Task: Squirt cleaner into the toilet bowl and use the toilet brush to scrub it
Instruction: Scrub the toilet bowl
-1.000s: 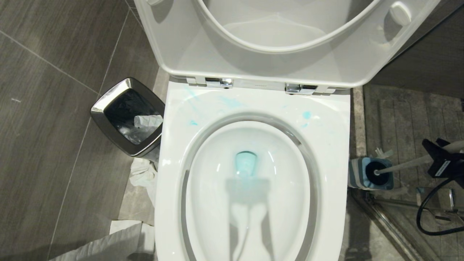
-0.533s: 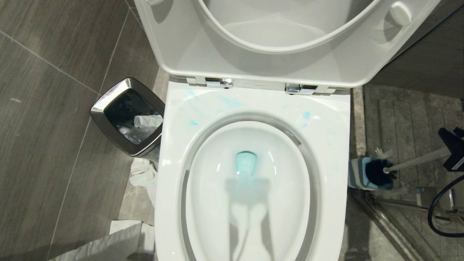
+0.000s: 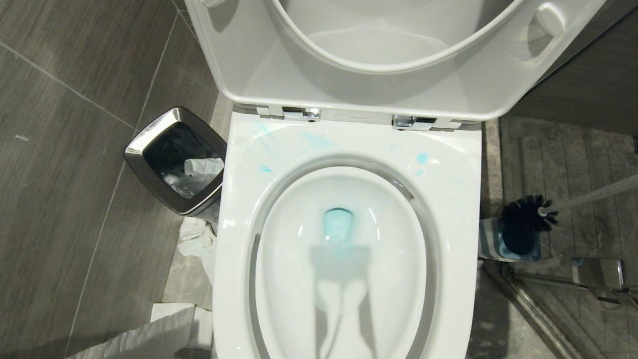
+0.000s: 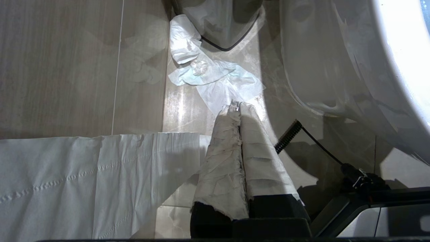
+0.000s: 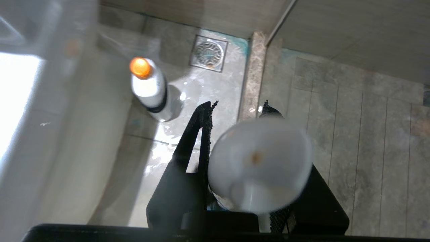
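The toilet brush is hanging just above its blue-and-grey holder, close beside the toilet bowl on its right, black bristles clear of the cup and the white handle running off past the view's edge. The right gripper is gripping that handle, its black jaws part open and pressing either side of it, with the rounded handle end facing the wrist camera. I would guess the brush is being carried across for scrubbing. Cleaner is already tinting the water in the basin blue, with pale smears along the rim. A white bottle with an orange cap is standing on the floor beside the bowl; no lettering is readable anywhere. The left gripper, wrapped in cloth, is sitting closed and empty on the bowl's other side, over crumpled tissue.
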You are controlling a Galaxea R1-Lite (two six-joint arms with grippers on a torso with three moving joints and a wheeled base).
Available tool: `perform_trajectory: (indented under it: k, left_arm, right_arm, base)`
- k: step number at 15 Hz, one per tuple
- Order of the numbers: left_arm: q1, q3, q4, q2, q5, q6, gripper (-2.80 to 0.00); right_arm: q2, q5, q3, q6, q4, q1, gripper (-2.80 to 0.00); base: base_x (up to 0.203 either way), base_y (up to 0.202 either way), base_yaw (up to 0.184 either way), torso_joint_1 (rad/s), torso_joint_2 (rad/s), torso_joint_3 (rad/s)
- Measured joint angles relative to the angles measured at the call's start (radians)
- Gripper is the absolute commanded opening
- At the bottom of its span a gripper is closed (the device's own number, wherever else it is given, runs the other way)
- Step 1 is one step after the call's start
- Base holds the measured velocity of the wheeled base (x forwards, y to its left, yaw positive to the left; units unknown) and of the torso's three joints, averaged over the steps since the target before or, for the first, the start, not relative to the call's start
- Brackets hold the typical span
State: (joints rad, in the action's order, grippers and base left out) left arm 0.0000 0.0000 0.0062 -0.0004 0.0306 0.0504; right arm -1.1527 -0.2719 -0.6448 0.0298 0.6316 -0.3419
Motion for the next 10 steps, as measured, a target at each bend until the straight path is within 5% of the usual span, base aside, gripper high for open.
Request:
perform_trajectory:
  k: [6, 10]
  left_arm:
    - [0.000, 0.000, 0.000, 0.000, 0.000, 0.000, -2.80]
    - [0.000, 0.000, 0.000, 0.000, 0.000, 0.000, -2.80]
  right_arm:
    - [0.075, -0.039, -0.378, 0.013, -0.567, 0.003, -2.80]
    - [0.097, -0.049, -0.524, 0.031, -0.825, 0.007, -2.80]
  base:
    - [0.000, 0.000, 0.000, 0.000, 0.00, 0.000]
    - [0.000, 0.000, 0.000, 0.000, 0.00, 0.000]
